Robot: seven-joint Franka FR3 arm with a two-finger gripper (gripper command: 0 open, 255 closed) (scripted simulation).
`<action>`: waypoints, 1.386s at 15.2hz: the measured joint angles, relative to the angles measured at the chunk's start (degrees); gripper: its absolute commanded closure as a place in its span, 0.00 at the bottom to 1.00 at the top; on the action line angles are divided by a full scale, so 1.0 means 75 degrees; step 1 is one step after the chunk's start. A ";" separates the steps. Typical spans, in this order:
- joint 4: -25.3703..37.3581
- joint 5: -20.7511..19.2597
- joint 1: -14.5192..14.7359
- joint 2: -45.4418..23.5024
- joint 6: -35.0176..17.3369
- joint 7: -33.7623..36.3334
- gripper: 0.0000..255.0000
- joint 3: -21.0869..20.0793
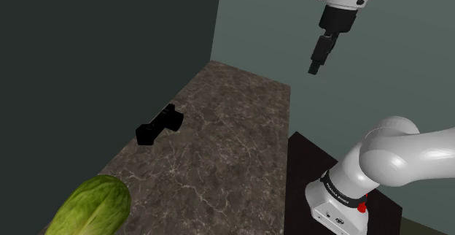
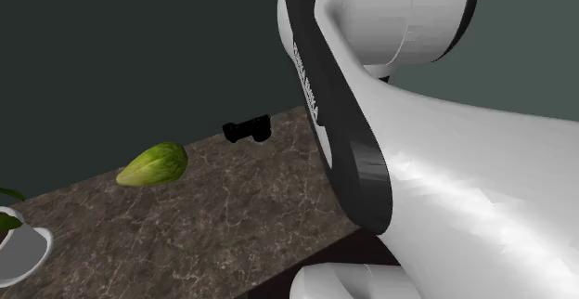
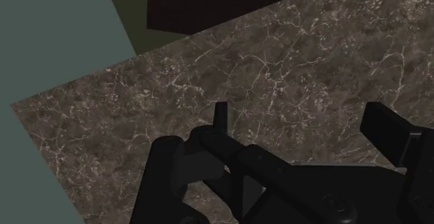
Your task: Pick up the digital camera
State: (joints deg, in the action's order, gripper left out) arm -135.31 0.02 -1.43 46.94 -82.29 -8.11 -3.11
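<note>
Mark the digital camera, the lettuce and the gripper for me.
digital camera (image 1: 160, 125): shoulder view, middle of its black body.
lettuce (image 1: 93, 206): shoulder view, middle of the green head.
gripper (image 1: 314, 68): shoulder view, between its fingertips, high above the counter.

Small lettering on the black band (image 2: 304, 65) — unreadable.

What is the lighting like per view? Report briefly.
Shoulder view: dim; the boxy black digital camera is a featureless silhouette on the dark veined stone counter. Second exterior view: the white arm shows bright highlights. Wrist view: counter evenly lit, no glare.
</note>
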 measured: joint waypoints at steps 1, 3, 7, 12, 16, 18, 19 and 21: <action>0.0000 0.0000 0.0000 0.0000 0.0000 0.0000 0.00 0.0000; -0.0131 0.0187 -0.0017 0.0003 -0.0147 0.0368 0.00 -0.0204; -0.0511 0.0796 -0.0055 -0.0136 -0.0747 0.1565 0.00 -0.0888; -0.0776 0.1538 -0.0125 -0.0743 -0.1796 0.3151 0.00 -0.1874; -0.0752 0.1912 -0.0288 -0.1457 -0.2661 0.4313 0.00 -0.2583; -0.0684 0.2069 -0.0367 -0.1873 -0.3108 0.4960 0.00 -0.2992; -0.0593 0.2095 -0.0439 -0.2115 -0.3311 0.5265 0.00 -0.3170; -0.0421 0.2119 -0.0581 -0.2629 -0.3741 0.5903 0.00 -0.3554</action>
State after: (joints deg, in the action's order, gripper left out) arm -138.46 15.91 -5.79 27.22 -110.35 36.16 -29.76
